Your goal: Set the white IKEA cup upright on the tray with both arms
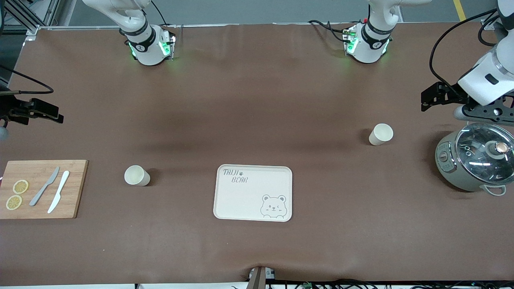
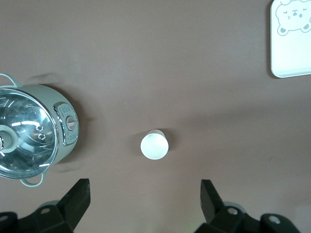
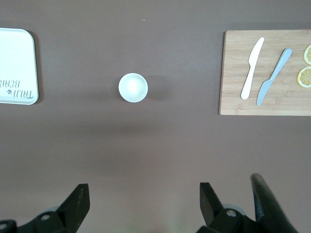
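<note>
The tray (image 1: 253, 192) lay bare between the two arms' reaches, with one white cup (image 1: 380, 134) standing upright on the table toward the left arm's end, below and clear of the left gripper (image 2: 145, 194), and a second cup (image 1: 137, 175) likewise below the right gripper (image 3: 144, 196); both grippers hung high with fingers spread wide, holding nothing. The chief risk judged was a descent off centre, one finger striking a rim and toppling the cup. A lesser risk was the left arm brushing the lidded pot (image 1: 476, 160) near its gripper.
</note>
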### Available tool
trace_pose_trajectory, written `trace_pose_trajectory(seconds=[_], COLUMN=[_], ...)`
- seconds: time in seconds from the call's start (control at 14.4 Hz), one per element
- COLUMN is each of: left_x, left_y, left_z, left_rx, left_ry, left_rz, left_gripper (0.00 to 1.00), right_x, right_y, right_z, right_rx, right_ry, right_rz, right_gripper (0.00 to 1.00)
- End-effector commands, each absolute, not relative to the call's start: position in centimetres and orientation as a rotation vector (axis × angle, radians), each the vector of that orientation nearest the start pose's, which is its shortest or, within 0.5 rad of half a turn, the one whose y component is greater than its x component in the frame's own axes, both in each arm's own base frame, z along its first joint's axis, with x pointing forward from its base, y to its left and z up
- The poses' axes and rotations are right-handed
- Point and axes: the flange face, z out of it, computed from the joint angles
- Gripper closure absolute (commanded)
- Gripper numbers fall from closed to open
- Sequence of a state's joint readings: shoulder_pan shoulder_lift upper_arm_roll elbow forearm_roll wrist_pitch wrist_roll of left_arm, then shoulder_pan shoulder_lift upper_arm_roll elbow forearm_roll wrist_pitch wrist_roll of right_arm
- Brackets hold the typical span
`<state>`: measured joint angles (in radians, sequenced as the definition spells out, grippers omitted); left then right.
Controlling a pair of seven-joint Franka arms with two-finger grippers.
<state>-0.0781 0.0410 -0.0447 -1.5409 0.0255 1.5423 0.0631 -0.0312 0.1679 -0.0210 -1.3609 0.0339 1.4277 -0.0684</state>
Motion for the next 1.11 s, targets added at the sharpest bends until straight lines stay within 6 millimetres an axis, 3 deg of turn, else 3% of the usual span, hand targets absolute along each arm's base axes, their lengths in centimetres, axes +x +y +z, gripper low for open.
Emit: trace_pose_trajectory(seconds=[0.0, 0.28, 0.56, 0.7, 1.04], left_x=[56.3, 56.6, 57.1, 57.1, 55.5], left_y=[-6.5, -6.8, -6.3, -6.2, -5.3], left_z=[61.4, 61.3, 58.6, 56.5, 48.6], left_rx=[-3.087, -3.101, -3.099, -3.102, -3.124], left_ry=[0.298, 0.315, 0.314, 0.335, 0.316], left_rz=[0.058, 0.054, 0.102, 0.124, 0.101], left_gripper=[0.00, 0.00, 0.00, 0.00, 0.00], right_x=[58.9, 59.0, 59.0, 59.0, 59.2], right_y=[-2.8, -2.8, -2.8, -2.9, -2.8], right_z=[61.3, 61.2, 61.0, 61.0, 60.6], right_rx=[-3.113, -3.113, -3.114, -3.114, -3.113], right_ry=[-0.008, -0.008, -0.007, -0.005, -0.007], right_rz=[0.153, 0.158, 0.166, 0.166, 0.173], right_gripper=[0.00, 0.00, 0.00, 0.00, 0.00])
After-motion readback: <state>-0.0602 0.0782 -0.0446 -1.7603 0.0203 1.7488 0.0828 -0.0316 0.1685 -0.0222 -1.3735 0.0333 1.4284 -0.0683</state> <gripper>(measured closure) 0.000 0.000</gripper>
